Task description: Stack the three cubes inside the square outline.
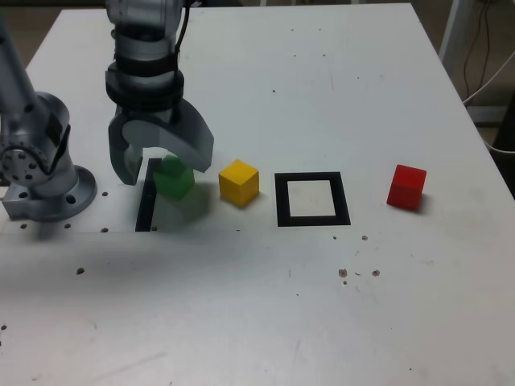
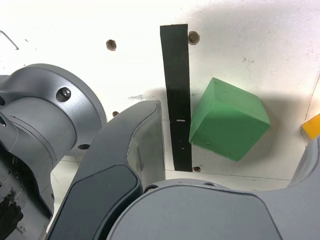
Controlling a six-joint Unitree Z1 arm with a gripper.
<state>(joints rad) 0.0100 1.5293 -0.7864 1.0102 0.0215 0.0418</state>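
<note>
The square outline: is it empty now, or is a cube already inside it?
Empty. The square outline shows only its white centre; the yellow cube, red cube and green cube all sit outside it.

Green cube [image 1: 174,178]: upper edge hidden behind the gripper [image 1: 165,165] in the exterior view.
Black strip [image 1: 146,197]: far end shows in the wrist view.
Yellow cube [image 2: 312,125]: only a corner shows in the wrist view.
Arm: cut off above.
</note>
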